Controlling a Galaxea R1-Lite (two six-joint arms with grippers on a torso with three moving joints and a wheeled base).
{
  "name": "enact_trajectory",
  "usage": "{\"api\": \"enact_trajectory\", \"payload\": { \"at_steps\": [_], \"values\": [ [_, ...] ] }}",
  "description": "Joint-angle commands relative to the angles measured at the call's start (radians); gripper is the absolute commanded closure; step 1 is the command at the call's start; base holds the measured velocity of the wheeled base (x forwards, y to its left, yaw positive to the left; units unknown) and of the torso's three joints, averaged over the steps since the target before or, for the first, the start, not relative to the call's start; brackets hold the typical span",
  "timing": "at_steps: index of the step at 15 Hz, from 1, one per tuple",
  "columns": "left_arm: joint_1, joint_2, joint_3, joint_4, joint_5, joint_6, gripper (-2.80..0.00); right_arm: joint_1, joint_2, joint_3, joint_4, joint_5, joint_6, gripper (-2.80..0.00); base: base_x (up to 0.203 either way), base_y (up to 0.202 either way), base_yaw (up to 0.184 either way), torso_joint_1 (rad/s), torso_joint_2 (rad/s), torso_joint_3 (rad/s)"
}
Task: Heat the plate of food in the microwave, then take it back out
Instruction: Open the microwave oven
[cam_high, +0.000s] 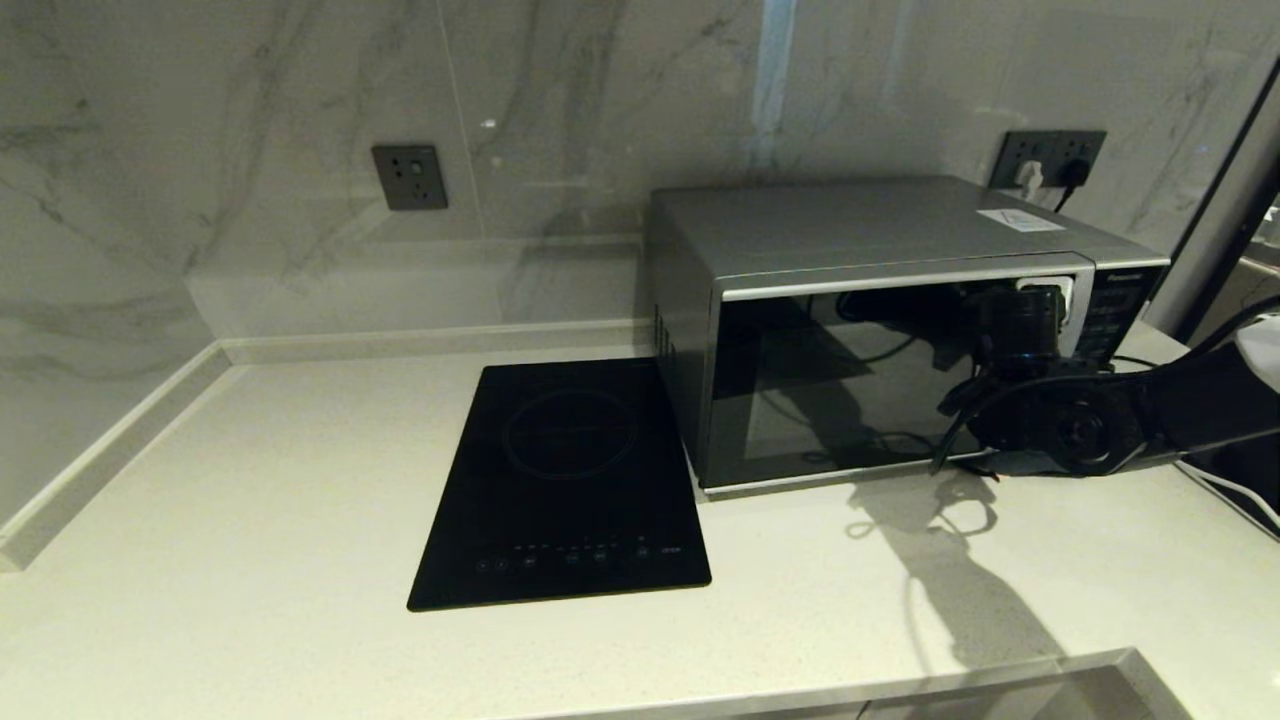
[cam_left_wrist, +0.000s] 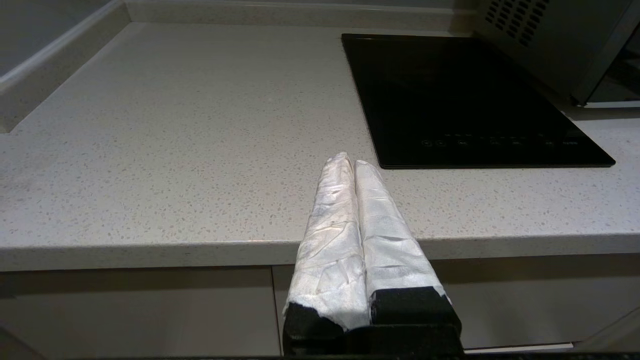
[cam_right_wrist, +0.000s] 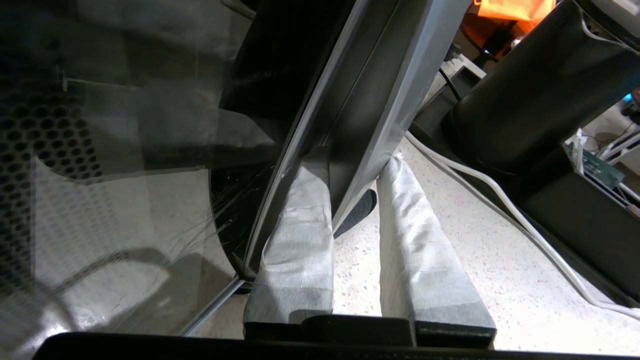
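1. Microwave (cam_high: 880, 330) sits shut at the back right of the worktop (cam_high: 250, 560), its dark glass door closed; the plate of food shows in none of my views, and I cannot tell whether it is behind that glass.
2. My right gripper (cam_right_wrist: 350, 200) is at the door's handle (cam_right_wrist: 370, 115) on the right-hand side of the oven front. In the right wrist view my two white-wrapped fingers (cam_right_wrist: 297, 235) straddle the silver bar, one on each side, close against it but, as far as I can see, not pressed tight.
3. My left gripper (cam_left_wrist: 352, 165) hangs parked at the worktop's front edge, fingers pressed together and holding nothing, with the black induction cooktop (cam_high: 565, 480) just ahead.
4. By my judgement, the step in hand is gripping the handle to work the door; whether this is the opening before heating or the one after, these views do not settle.
5. Next, I would close firmly on the bar and pull along the door's arc from its left-hand hinge, keeping the oven from sliding on the smooth stone.
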Motion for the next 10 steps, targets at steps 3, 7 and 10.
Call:
{"api": "enact_trajectory", "payload": {
  "at_steps": [3, 7, 10],
  "values": [
    [0.0, 0.002, 0.0, 0.0, 0.0, -0.001, 0.0, 0.02, -0.006, 0.03, -0.035, -0.006, -0.002, 0.0, 0.0, 0.0, 0.0, 0.0, 0.0, 0.0],
    [0.0, 0.002, 0.0, 0.0, 0.0, -0.001, 0.0, 0.022, -0.016, 0.068, -0.061, -0.007, -0.001, 0.0, 0.0, 0.0, 0.0, 0.0, 0.0, 0.0],
    [0.0, 0.002, 0.0, 0.0, 0.0, -0.001, 0.0, 0.025, -0.019, 0.103, -0.112, -0.009, -0.004, 0.0, 0.0, 0.0, 0.0, 0.0, 0.0, 0.0]
  ]
}}
